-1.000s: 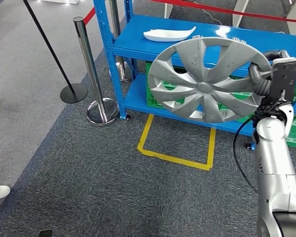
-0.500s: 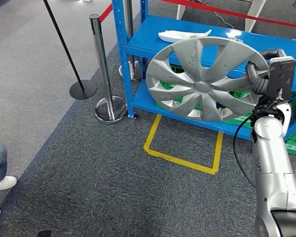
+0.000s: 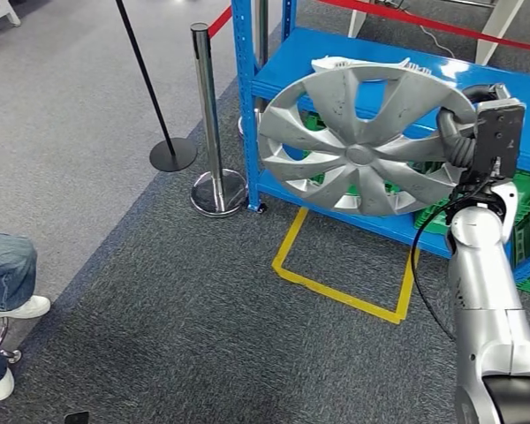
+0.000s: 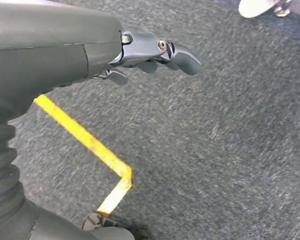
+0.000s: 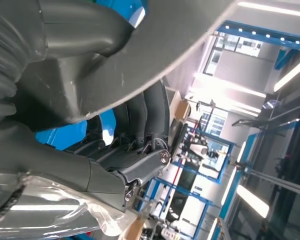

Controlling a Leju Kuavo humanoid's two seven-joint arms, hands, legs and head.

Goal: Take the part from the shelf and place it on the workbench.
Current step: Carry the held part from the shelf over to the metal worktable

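Hubcap (image 3: 359, 141) x1, R hand (image 3: 457, 132) holds.

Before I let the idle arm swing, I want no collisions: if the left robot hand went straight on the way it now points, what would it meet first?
Probably just the grey carpet. The left robot hand hangs empty above it, fingers spread; depth is unclear.

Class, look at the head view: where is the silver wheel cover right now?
The wheel cover is on the right side of the head view, held at its rim by the right hand, in front of the blue shelf.
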